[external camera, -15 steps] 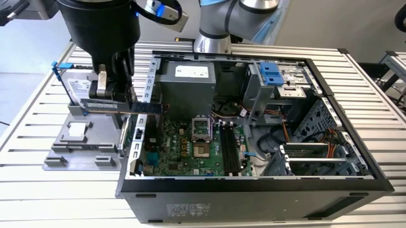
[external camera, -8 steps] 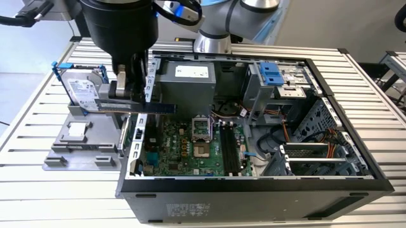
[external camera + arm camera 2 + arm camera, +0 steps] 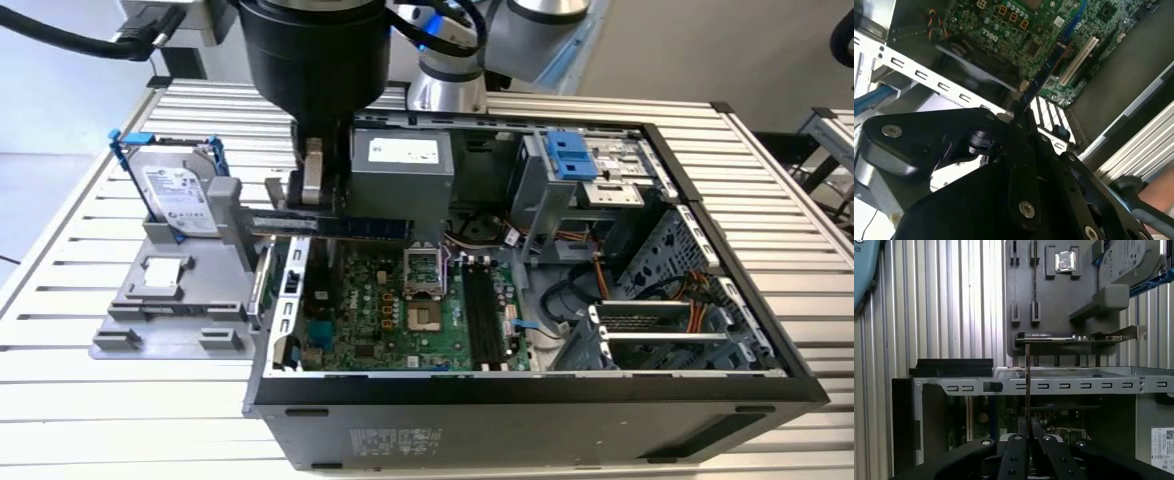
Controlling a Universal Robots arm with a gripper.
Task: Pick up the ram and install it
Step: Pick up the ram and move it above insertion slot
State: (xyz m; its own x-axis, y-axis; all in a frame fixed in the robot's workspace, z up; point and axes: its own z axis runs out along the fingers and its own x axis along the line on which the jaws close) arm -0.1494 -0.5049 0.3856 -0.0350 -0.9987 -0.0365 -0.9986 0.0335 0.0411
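Note:
The ram (image 3: 350,226) is a thin dark stick held level above the open computer case (image 3: 534,385), at the edge on the exterior view's left. My gripper (image 3: 310,203) is shut on it from above, hanging over the case wall. In the first wrist view the ram (image 3: 1027,382) shows edge-on as a thin line rising from between the fingers (image 3: 1015,450) of my gripper (image 3: 1027,427). In the second wrist view the ram (image 3: 1046,75) sticks out of my gripper (image 3: 1021,114) over the green motherboard (image 3: 1019,30). The dark memory slots (image 3: 483,318) lie on the motherboard (image 3: 387,310), further toward the exterior view's right.
A grey fixture plate (image 3: 160,300) lies beside the case on the exterior view's left, with a silver hard drive in a blue frame (image 3: 180,185) upright on it. A card with a metal bracket (image 3: 1054,336) stands at the plate's edge. A power supply (image 3: 400,165) and drive bays (image 3: 587,165) fill the case's far side.

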